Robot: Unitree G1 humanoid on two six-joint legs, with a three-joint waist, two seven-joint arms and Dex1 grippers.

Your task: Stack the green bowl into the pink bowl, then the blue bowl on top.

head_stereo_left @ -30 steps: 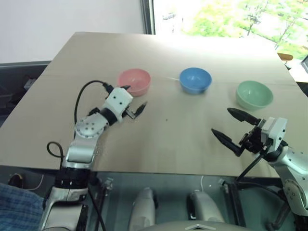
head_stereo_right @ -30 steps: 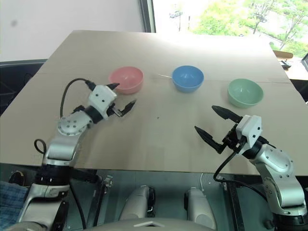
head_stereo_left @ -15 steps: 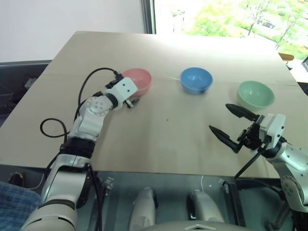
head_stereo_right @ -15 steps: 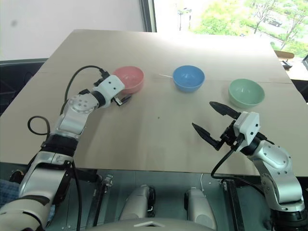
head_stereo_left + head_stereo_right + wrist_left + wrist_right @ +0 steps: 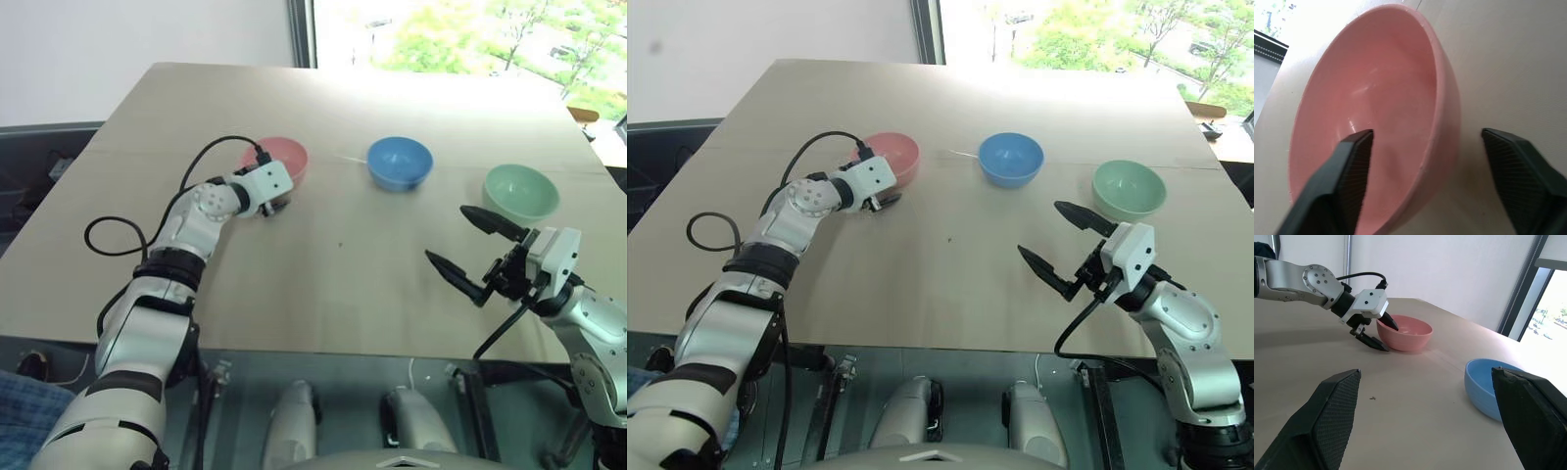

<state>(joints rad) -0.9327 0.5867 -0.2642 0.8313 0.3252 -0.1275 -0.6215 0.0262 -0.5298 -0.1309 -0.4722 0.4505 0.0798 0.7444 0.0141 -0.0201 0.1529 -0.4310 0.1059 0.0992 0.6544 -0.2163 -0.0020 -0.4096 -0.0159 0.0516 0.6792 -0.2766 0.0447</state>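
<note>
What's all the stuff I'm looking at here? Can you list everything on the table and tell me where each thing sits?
pink bowl: one, pale salmon pink, left end of the row of three bowls.
blue bowl: one, sky blue, middle of the row.
green bowl: one, pale mint green, right end of the row.
table: one, light tan wood, under all three bowls.
left gripper: one, black fingers, straddling the pink bowl's near rim, one finger inside, one outside.
right gripper: one, black fingers spread open, above the table in front of the green bowl.
</note>
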